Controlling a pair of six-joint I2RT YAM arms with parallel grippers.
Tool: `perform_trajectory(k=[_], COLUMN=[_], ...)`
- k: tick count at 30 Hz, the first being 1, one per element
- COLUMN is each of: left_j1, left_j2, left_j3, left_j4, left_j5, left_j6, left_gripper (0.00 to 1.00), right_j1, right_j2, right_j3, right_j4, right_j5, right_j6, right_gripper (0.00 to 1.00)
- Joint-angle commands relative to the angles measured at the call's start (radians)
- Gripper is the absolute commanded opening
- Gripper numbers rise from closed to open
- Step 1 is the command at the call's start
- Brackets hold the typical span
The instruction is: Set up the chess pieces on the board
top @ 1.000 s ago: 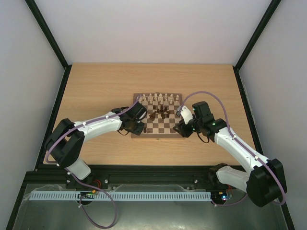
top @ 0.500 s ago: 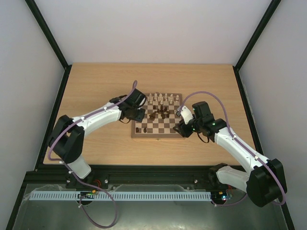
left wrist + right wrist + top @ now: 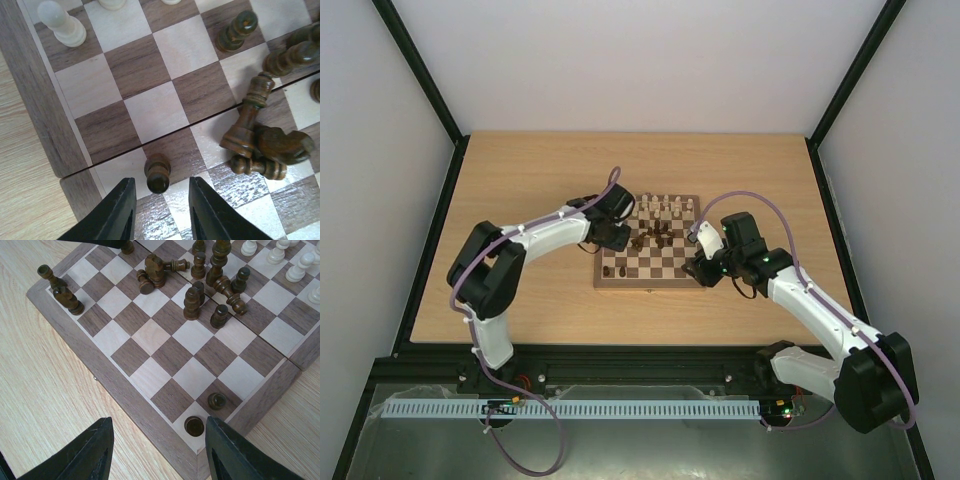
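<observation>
My left gripper (image 3: 160, 207) hangs spread over the left edge of the board (image 3: 40, 105), with a dark pawn (image 3: 158, 173) upright just ahead of the gap, ungrasped. My right gripper (image 3: 157, 452) is spread too and empty, above the near-right corner. I judge the step is sorting dark pieces — next, lower, pinch that pawn, and avoid the toppled heap (image 3: 260, 145) nearby.

A pale wooden worktop (image 3: 520, 180) is lying between plain white walls (image 3: 620, 60), with black frame posts (image 3: 421, 70) rising at its far corners.
</observation>
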Motion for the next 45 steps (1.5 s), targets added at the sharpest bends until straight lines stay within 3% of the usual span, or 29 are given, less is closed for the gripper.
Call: perform_trajectory(k=[1,18,30,45], left_j1=[0.008,0.014,0.014,0.002], left_j2=[0.030,0.031,-0.128,-0.118], left_j3=[0.037,0.034,-0.110,-0.140], left_j4=[-0.006,0.004,-0.069,-0.076], left_j5=[0.003,-0.002,0.024,0.086], left_j6=[0.014,0.024,0.062,0.074], left_gripper=[0.27,0.08,0.06,0.06], right_j1=[-0.006,-0.006,-0.006,-0.006], right_j2=[-0.020,-0.014,0.005,0.015], right_j3=[-0.017,-0.020,-0.019,-0.019], right_j4=[-0.003,-0.001,0.001,-0.001], right_j5=[0.002,-0.001,-0.014,-0.021], right_j6=[-0.011,-0.017,-0.020,-0.023], right_gripper=[0.52,0.52,0.52,0.52])
